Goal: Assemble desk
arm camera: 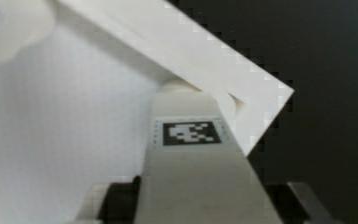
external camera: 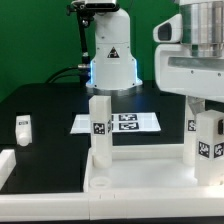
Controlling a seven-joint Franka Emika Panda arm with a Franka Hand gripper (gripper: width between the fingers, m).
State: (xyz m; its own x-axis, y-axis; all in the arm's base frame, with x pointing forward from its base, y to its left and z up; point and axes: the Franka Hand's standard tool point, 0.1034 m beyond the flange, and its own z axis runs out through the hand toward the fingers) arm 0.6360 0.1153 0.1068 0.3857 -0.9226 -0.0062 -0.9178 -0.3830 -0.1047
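1. The table (external camera: 45, 105) has a black top; it carries all the loose parts.
2. The marker board (external camera: 118, 122), thin, flat and white with black-and-white tags, lies on the table near the middle, towards the back.
3. A loose leg (external camera: 23, 128), a short white block with a tag, lies apart at the exterior view's left.
4. The tabletop slab (external camera: 140, 172) lies flat at the front; upright legs stand on it.
5. A white piece (external camera: 4, 163) sits at the left edge; only partly visible.
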